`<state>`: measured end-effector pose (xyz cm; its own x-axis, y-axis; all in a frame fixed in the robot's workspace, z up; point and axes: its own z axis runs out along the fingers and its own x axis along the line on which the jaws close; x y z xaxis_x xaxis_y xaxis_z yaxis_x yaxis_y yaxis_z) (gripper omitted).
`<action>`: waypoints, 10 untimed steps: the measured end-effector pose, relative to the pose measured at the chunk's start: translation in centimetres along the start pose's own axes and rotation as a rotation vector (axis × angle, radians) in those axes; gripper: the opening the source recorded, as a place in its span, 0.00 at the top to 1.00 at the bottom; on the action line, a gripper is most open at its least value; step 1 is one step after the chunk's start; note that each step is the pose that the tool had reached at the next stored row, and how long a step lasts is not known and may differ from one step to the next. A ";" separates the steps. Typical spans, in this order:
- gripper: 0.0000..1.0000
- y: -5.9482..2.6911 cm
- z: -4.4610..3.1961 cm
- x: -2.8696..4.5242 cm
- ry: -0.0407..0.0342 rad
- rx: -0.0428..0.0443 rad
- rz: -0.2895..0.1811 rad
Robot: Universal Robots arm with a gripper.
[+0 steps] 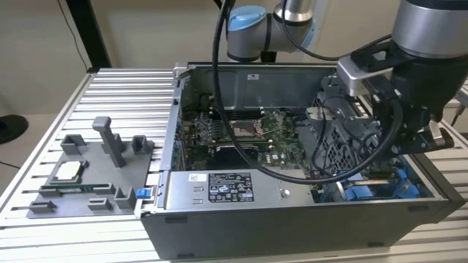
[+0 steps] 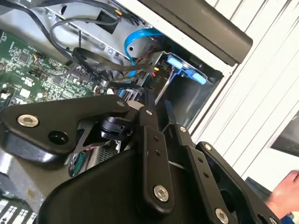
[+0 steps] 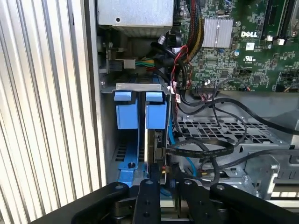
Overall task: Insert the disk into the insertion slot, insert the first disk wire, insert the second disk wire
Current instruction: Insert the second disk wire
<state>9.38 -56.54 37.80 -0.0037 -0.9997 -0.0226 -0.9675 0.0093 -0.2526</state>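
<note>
The disk stands edge-on in the insertion slot, a grey sheet-metal bay at the case's front corner on the exterior view's right. Its blue carrier tabs sit under the bay's rim. A black disk wire loops from the disk's edge over the cage. My gripper reaches down right at the disk's end, its fingers spread apart and holding nothing. In the second wrist view the gripper points at the bay beside a blue tab. The arm hangs over that corner.
A perforated grey cage lies beside the bay, crossed by black cables. The labelled power-supply box and motherboard take up most of the case. A grey fixture tray sits on the slatted table. A person's hand is outside the case.
</note>
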 end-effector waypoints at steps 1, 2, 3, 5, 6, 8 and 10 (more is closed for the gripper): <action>0.00 -0.10 -0.37 -0.01 0.0000 -0.0012 0.000; 0.00 -0.19 -0.74 -0.02 0.0000 -0.0026 0.000; 0.00 -0.27 -1.00 -0.02 0.0000 -0.0043 0.000; 0.00 -0.28 -1.01 -0.02 0.0003 -0.0068 0.000; 0.00 -0.28 -1.02 -0.02 0.0006 -0.0069 0.000; 0.00 -0.28 -1.02 -0.02 0.0011 -0.0069 0.000; 0.00 -0.28 -1.02 -0.02 0.0017 -0.0069 0.000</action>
<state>9.40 -56.54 38.86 -0.0039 -0.9998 -0.0209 -0.9693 0.0089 -0.2459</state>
